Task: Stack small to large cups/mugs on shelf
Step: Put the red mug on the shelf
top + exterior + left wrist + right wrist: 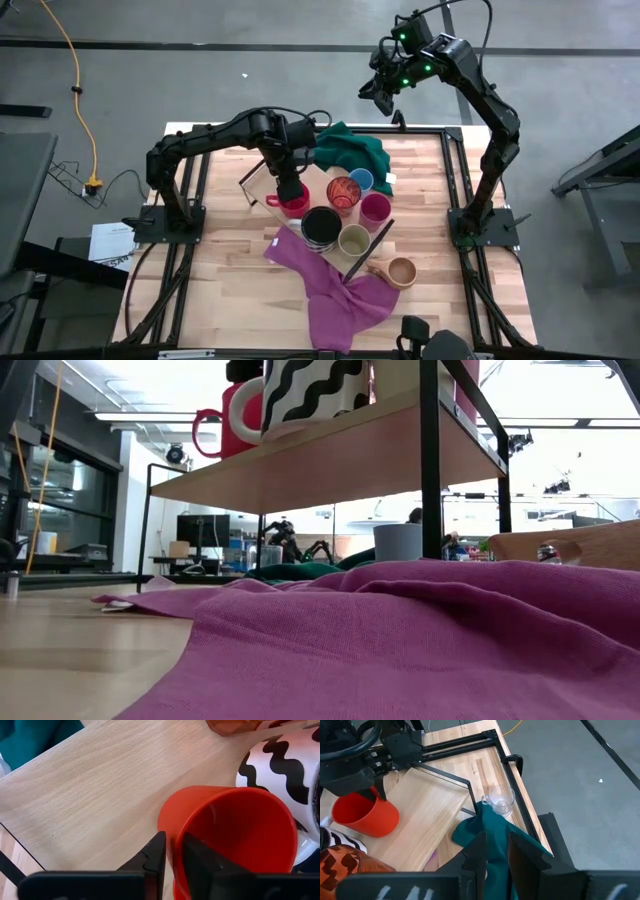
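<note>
left jaws point(170, 855) pinched rim of red mug point(235, 835) on shelf point(100, 795), touching black-white mug point(280, 765). i feared release nudging it over. right jaws point(495, 852) spread, hovering beyond desk point(220, 290).

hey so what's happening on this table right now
The left pincer straddles the rim of a red mug standing on the light wooden shelf board, next to a black-and-white wavy mug. Other cups already line the board. The right pincer waits raised over the table's far edge, to the right of a clear glass mug by the green cloth.
</note>
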